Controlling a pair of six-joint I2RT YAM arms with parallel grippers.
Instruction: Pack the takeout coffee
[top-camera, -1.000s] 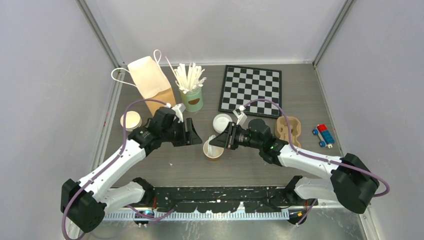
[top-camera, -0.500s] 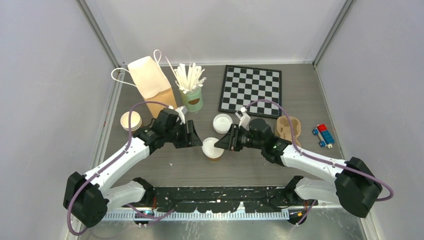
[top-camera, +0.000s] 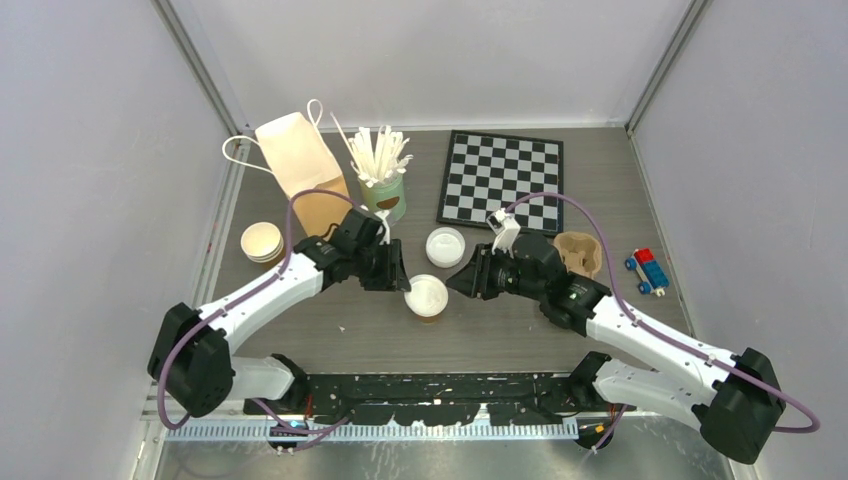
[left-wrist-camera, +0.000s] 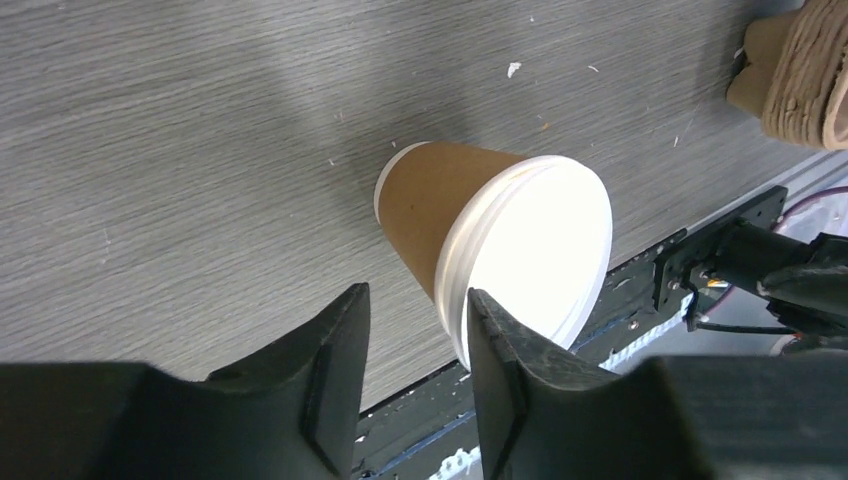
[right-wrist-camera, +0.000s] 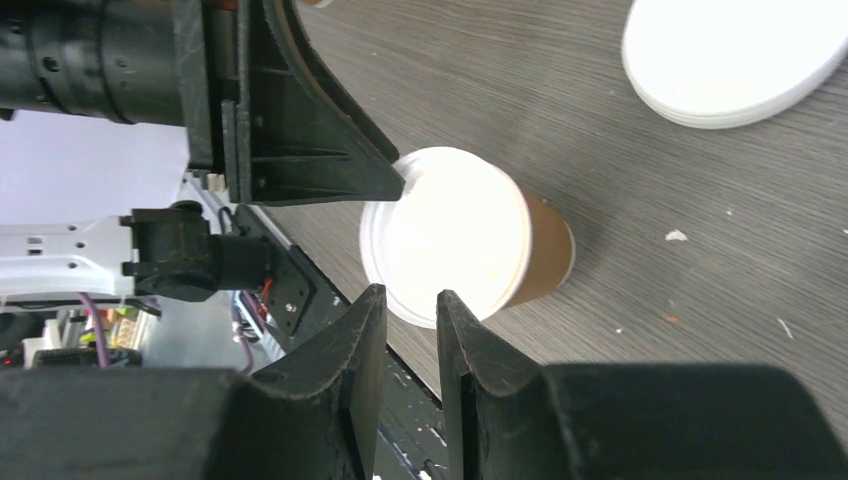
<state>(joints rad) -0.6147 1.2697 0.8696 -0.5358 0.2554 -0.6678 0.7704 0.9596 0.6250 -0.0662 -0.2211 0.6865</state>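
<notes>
Your lidded cup (top-camera: 427, 297) stands upright mid-tabletop (top-camera: 380, 330), between both tools. On the left tool (left-wrist-camera: 418, 300) the fingers are spread with nothing in the gap, one finger at the lid rim. The right tool (right-wrist-camera: 410, 298) is just beside the cup: narrow gap, pinching nothing. A stack of nested cups sits unlidded, far left.

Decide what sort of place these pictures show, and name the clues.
Likely a robot test cell, not a café: a left arm and right arm bolted to a walled-in table, with unrelated props: a chessboard and a toy truck.
</notes>
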